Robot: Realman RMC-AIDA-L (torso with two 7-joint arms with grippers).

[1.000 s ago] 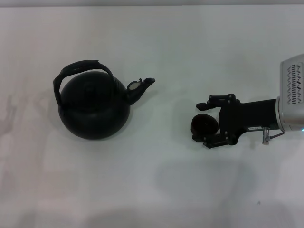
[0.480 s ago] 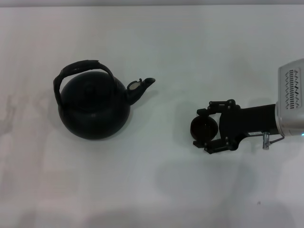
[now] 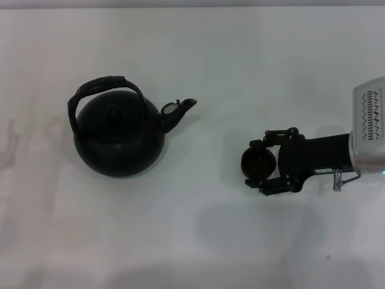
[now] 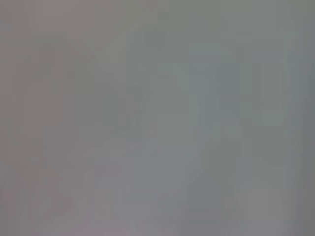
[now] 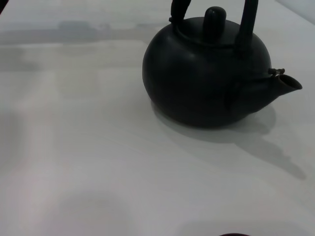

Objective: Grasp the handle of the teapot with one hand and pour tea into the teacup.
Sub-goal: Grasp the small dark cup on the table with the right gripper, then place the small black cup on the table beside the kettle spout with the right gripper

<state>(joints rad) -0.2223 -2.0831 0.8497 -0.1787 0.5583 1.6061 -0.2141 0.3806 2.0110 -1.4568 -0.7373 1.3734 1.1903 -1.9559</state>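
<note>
The matte black teapot (image 3: 119, 135) stands on the left of the white table, its arched handle (image 3: 105, 83) over the top and its spout (image 3: 178, 110) pointing right. In the right wrist view the teapot (image 5: 206, 78) and its handle (image 5: 246, 24) show side-on. The small dark teacup (image 3: 258, 161) sits right of centre. My right gripper (image 3: 255, 163) reaches in from the right, its two fingers open at the cup's far and near sides. The left gripper is out of view; the left wrist view shows only blank grey.
The white table (image 3: 198, 241) stretches all around. There is a wide gap of bare surface between the teapot's spout and the teacup. The right arm's silver body (image 3: 370, 123) is at the right edge.
The right gripper's fingers have stayed open and are now at the teacup's sides. The wrist has shifted slightly toward me. The teapot has not moved.
</note>
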